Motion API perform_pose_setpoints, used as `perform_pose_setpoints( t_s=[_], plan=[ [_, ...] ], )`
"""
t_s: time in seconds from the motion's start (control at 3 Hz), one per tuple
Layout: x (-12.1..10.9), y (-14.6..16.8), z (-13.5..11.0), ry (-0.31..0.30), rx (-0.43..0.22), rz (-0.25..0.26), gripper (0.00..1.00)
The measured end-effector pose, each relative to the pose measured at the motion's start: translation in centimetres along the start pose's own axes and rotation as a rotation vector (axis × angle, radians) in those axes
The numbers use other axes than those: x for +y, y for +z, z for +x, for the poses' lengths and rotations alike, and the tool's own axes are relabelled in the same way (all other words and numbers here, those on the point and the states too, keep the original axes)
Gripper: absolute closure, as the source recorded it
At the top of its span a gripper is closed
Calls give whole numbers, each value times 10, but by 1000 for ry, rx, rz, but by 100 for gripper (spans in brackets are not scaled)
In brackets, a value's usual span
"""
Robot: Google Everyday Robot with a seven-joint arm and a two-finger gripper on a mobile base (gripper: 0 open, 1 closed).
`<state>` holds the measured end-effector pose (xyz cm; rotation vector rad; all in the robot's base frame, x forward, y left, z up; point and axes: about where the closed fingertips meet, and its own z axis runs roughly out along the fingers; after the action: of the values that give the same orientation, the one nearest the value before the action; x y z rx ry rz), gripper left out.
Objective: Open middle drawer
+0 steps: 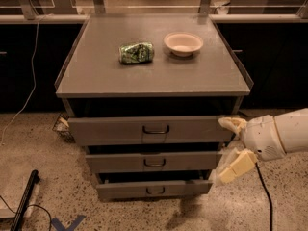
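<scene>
The grey cabinet has three drawer fronts. The middle drawer (pixel 154 161) is a shallow grey front with a small metal loop handle (pixel 154 162) at its centre; it sits between the top drawer (pixel 151 129) and the bottom drawer (pixel 154 189). My gripper (pixel 232 146) comes in from the right on a white arm, with cream fingers spread apart, one finger (pixel 233 124) at the right end of the top drawer and the other (pixel 236 167) by the right end of the middle drawer. It holds nothing.
On the cabinet top (pixel 96 76) lie a green can (pixel 136 52) and a cream bowl (pixel 183 43). A black cable (pixel 263 191) trails on the speckled floor at right. A black rod (pixel 25 198) lies at lower left. Dark counters stand behind.
</scene>
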<state>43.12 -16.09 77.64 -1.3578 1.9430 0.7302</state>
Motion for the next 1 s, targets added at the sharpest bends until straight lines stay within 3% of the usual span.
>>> perform_pose_setpoints(
  t_s=[0.33, 1.0],
  plan=[
    [-18, 15, 12, 8, 16, 42, 0],
    [-20, 25, 14, -3, 40, 53, 0]
  ],
)
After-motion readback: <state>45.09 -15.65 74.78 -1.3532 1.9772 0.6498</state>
